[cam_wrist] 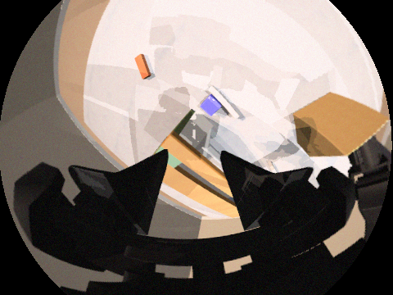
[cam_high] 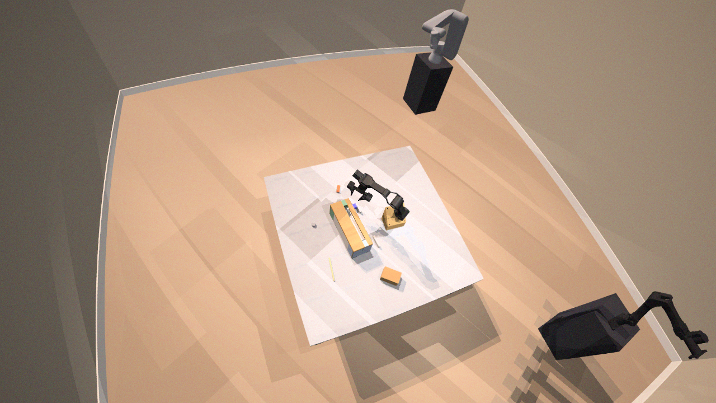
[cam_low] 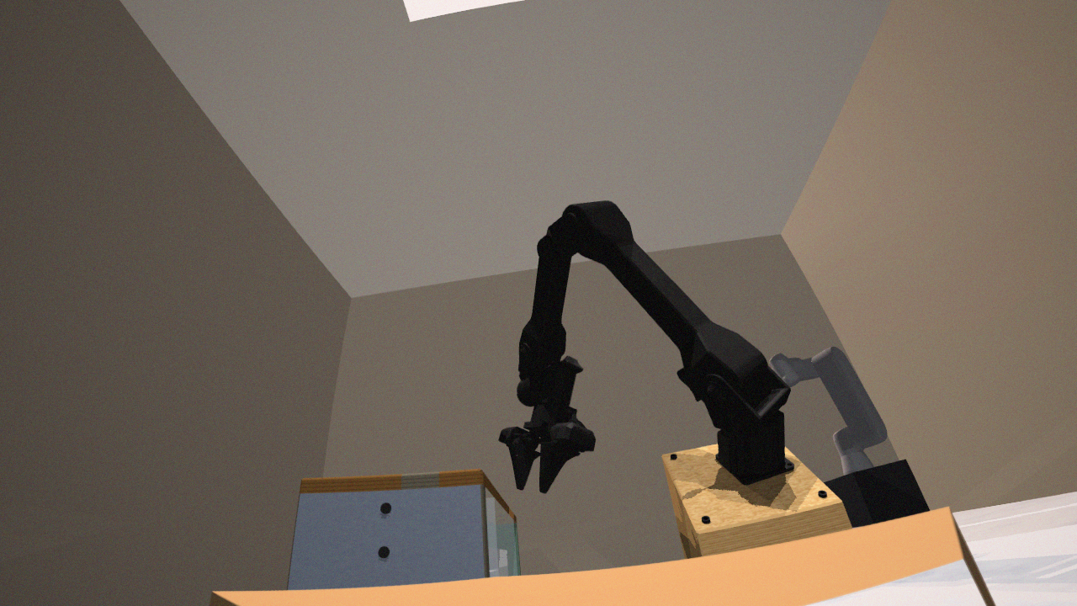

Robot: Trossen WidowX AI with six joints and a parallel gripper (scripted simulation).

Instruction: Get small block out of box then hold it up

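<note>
Gripper [cam_low: 543,469] hangs partly open with nothing between its fingers, poised above the table [cam_high: 310,293] just off the box's [cam_high: 350,228] far end. Blue block [cam_wrist: 210,105] lies out on the table beside that end, so the fingers look spaced for it.

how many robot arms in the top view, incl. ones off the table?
3. The black arm on its wooden base on the table; a grey arm on a dark pedestal at the far wall; a black arm on a dark block in the right corner. None seems hidden.
</note>
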